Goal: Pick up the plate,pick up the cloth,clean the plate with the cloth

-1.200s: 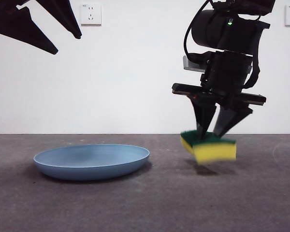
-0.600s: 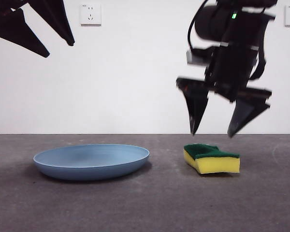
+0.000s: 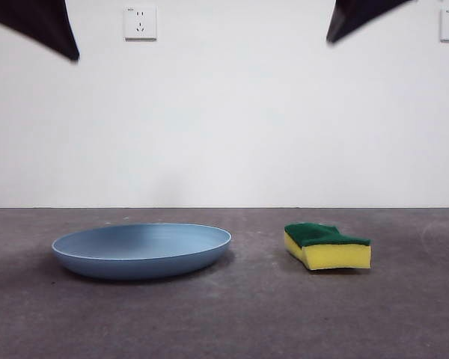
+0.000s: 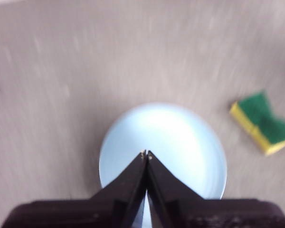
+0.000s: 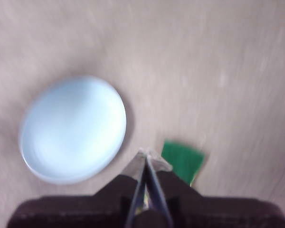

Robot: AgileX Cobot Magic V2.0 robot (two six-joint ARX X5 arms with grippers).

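Judging from the front view: plate (image 3: 142, 250) and cloth (image 3: 328, 245) both lie flat on the counter (image 3: 239, 314), cloth well apart beside plate; nothing lifted, wiping over. Plate holds nothing

Left wrist view: left end effector (image 4: 146, 154) clenched, empty, high over plate

Right wrist view: right end effector (image 5: 146, 153) clenched, empty, above cloth

I see the front view bright, even, sharp; soft shadow under the plate (image 3: 142, 250). Both wrist views motion-blurred, washed out, counter (image 4: 85, 61) streaked, plate glaring near-white.
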